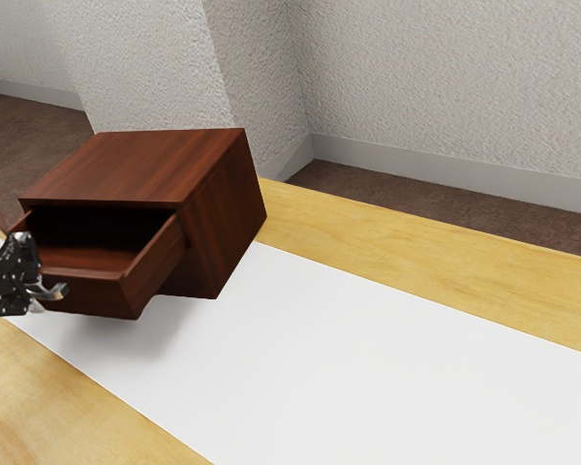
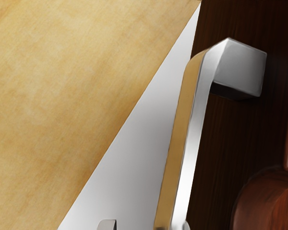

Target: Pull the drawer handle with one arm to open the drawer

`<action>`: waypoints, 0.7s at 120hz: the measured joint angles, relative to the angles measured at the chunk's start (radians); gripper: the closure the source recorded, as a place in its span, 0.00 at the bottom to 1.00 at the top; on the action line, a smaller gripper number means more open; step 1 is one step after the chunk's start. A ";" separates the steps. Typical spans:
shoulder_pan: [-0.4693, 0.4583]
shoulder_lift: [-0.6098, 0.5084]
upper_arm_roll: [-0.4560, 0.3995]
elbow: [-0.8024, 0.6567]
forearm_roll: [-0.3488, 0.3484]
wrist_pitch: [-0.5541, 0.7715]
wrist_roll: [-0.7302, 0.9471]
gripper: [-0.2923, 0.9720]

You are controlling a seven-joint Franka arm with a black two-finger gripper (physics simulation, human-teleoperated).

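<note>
Handle [image 2: 187, 143] of the pulled-out drawer [image 1: 150, 266] sits right at the pincer [image 1: 39, 289].

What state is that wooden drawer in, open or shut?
Open, at least partway. The drawer juts out from the front of the wooden cabinet, and its dark inside shows behind the pulled-out front.

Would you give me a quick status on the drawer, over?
Gripper at the drawer front, by the metal handle. Drawer partly out of the wooden cabinet. Nothing seen in the way.
</note>
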 joint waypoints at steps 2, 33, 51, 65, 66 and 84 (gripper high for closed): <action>0.001 -0.002 0.000 -0.002 0.000 0.000 0.000 0.72; 0.004 -0.021 0.000 -0.018 -0.001 0.000 0.000 0.72; 0.003 -0.030 0.000 -0.020 -0.001 0.000 0.003 0.69; 0.002 -0.032 0.000 -0.020 0.000 0.000 0.006 0.66; 0.002 -0.032 0.000 -0.020 0.000 0.000 0.006 0.66; -0.002 -0.036 0.000 -0.020 -0.001 0.000 0.009 0.63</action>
